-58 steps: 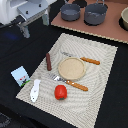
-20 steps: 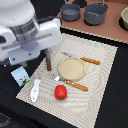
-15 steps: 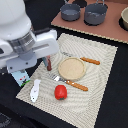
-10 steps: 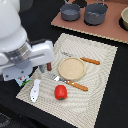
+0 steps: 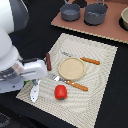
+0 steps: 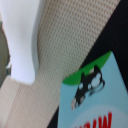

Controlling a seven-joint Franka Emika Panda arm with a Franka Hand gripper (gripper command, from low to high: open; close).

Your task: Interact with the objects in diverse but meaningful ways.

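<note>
My wrist view shows a glossy pale-blue milk carton (image 6: 92,95) beside the woven placemat (image 6: 65,45); my pincer is open.

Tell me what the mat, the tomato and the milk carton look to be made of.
The mat looks like woven fabric or vinyl: fine beige mesh with darker stripes, matte. The tomato seems smooth plastic, uniformly red with a slight sheen. The milk carton appears printed card or plastic: flat pale-blue face with a cow picture; which one is unclear.
</note>
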